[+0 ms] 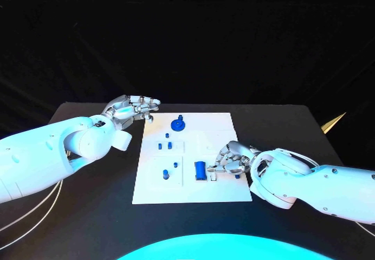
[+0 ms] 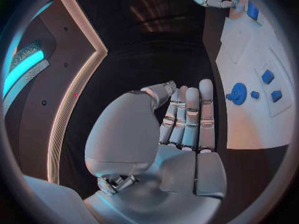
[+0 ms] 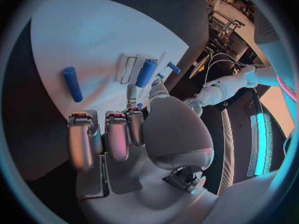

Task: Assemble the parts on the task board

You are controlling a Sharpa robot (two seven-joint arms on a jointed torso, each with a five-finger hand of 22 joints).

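While the white task board (image 1: 191, 192) lies in the middle of the black counter (image 1: 94, 216), the left hand (image 1: 133, 110) is held off the board's far left corner with its fingers straight, close together and empty. The right hand (image 1: 231, 160) is set at the board's right edge, fingers curled down just beside a blue cylinder part (image 1: 200, 170), though whether anything is pinched cannot be told. A round blue part (image 1: 179, 125) and smaller blue pieces (image 1: 163, 145) are seen elsewhere on the board.
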